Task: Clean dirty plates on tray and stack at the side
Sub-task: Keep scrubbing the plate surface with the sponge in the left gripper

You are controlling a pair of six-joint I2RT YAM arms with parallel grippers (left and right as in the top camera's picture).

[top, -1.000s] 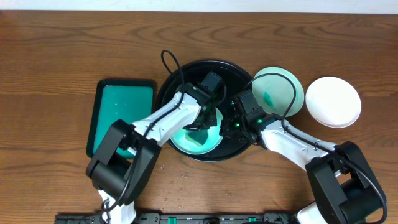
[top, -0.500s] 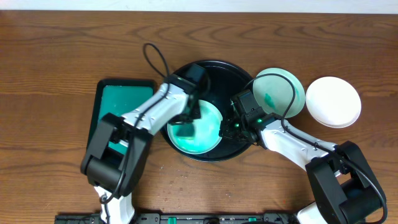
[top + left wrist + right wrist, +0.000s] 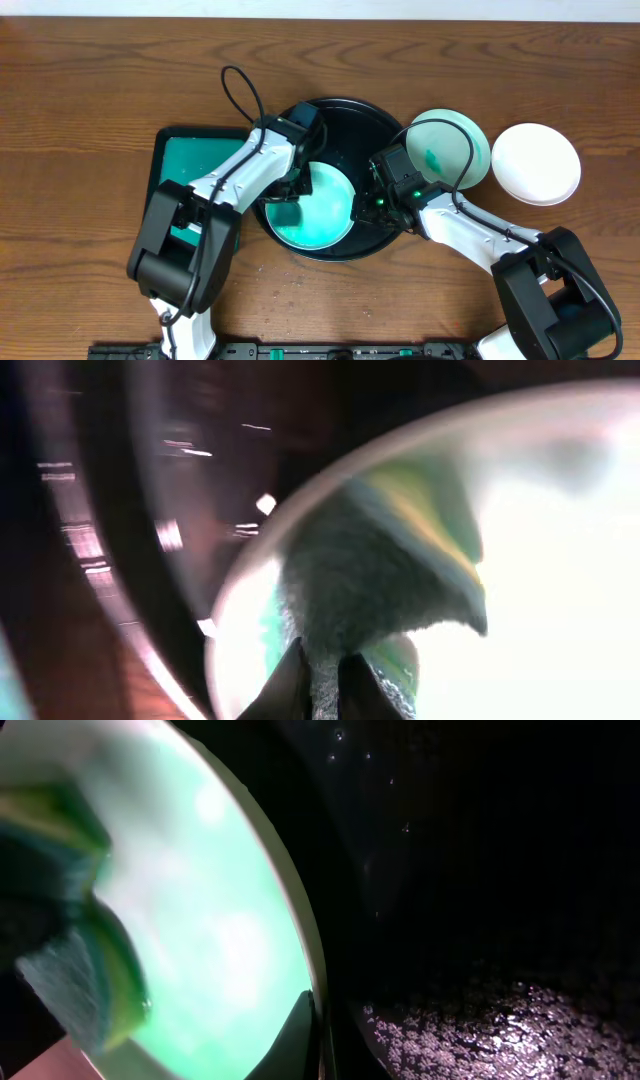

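Note:
On the round black tray (image 3: 352, 125) lies a pale mint-green plate (image 3: 325, 205), its inside wet and teal. My left gripper (image 3: 287, 193) is at the plate's left edge, shut on a grey-green and yellow sponge (image 3: 370, 570) that presses on the plate (image 3: 540, 590). My right gripper (image 3: 368, 205) is shut on the plate's right rim (image 3: 315, 990), one finger inside and one outside. A second mint-green plate (image 3: 450, 148) with a teal smear lies just right of the tray. A white plate (image 3: 537, 163) sits further right on the table.
A rectangular black-rimmed green tray (image 3: 195, 160) lies left of the round tray, partly under my left arm. The black tray's floor (image 3: 480, 870) is wet and beaded beside the held plate. Brown wooden table surrounds everything.
My left gripper has dragged the sponge from the plate's right-middle across to its left edge, uncovering most of the plate. The right gripper and the other plates have not moved.

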